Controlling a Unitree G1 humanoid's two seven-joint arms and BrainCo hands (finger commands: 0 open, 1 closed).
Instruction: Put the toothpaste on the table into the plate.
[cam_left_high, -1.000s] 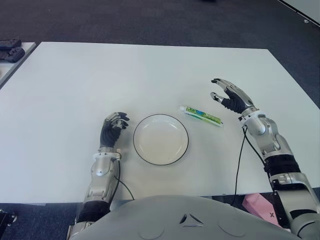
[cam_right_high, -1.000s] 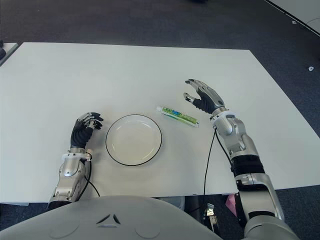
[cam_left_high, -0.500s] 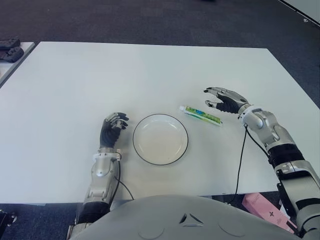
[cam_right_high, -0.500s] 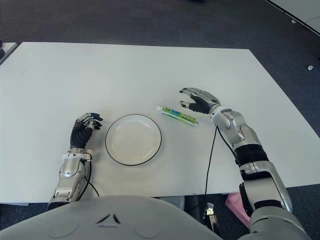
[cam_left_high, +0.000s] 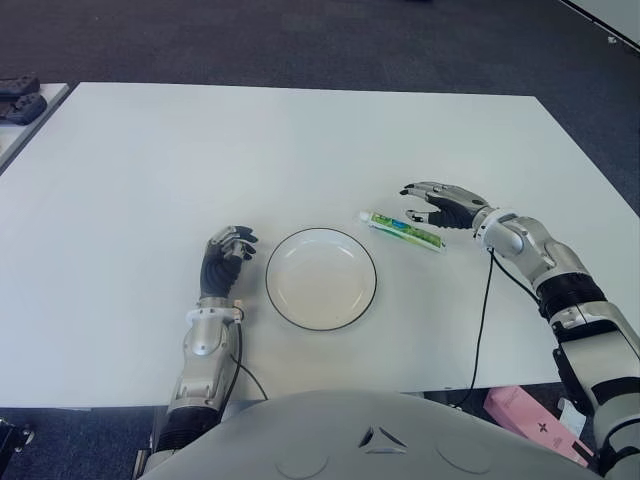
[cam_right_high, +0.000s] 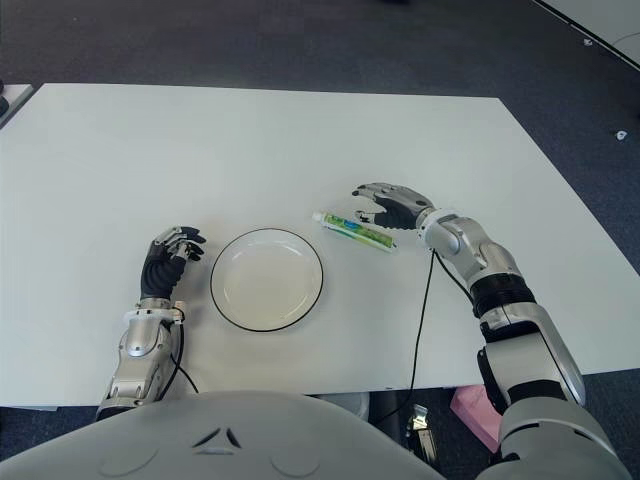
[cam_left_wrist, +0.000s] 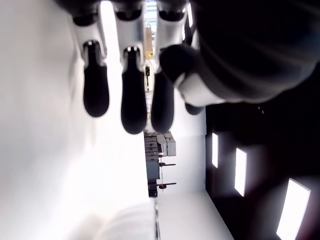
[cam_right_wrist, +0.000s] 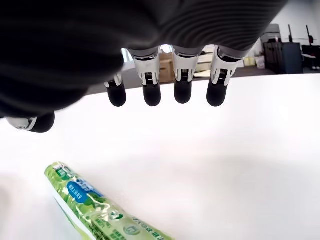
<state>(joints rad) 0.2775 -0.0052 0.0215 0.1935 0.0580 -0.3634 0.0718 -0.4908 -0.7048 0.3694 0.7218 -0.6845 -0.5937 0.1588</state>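
Observation:
A green and white toothpaste tube (cam_left_high: 403, 230) lies flat on the white table (cam_left_high: 300, 140), just right of the plate (cam_left_high: 321, 278), which is white with a dark rim and holds nothing. My right hand (cam_left_high: 432, 202) hovers palm down over the tube's right end, fingers spread and holding nothing. In the right wrist view the tube (cam_right_wrist: 100, 210) lies below the extended fingertips (cam_right_wrist: 152, 95), apart from them. My left hand (cam_left_high: 226, 254) shows left of the plate with its fingers loosely curled, holding nothing.
Dark objects (cam_left_high: 20, 100) sit on a neighbouring table at the far left. A pink box (cam_left_high: 520, 412) lies on the floor at the lower right. A black cable (cam_left_high: 480, 320) hangs from my right forearm across the table's front edge.
My right hand has swung left and lowered, turning palm down over the tube's right end. The tube, the plate and my left hand have not moved.

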